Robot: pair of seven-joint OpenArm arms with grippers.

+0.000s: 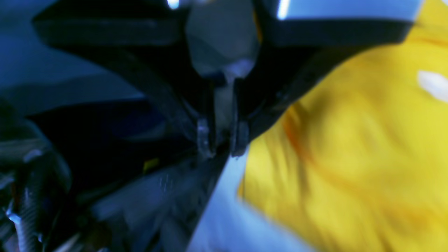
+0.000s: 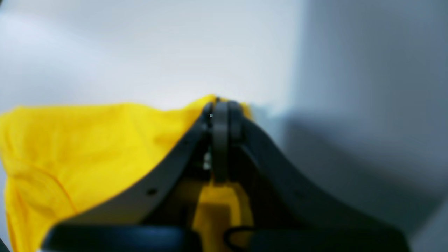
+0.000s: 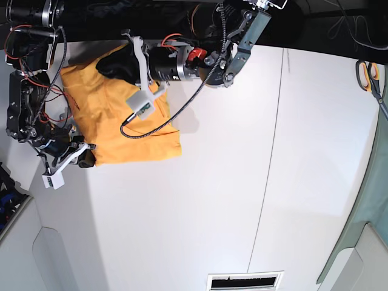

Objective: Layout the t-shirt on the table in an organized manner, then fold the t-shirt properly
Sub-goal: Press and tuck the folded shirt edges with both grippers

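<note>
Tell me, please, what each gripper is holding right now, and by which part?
The right gripper is shut on an edge fold of the t-shirt. The left gripper looks nearly closed, but blur hides whether it pinches any cloth.

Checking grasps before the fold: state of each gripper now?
Left gripper: fingers nearly shut, hold cannot be told.
Right gripper: shut on the orange-yellow cotton t-shirt.

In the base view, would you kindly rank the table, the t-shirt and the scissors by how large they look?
1. table
2. t-shirt
3. scissors, cut off at the right edge, so only part shows.
</note>
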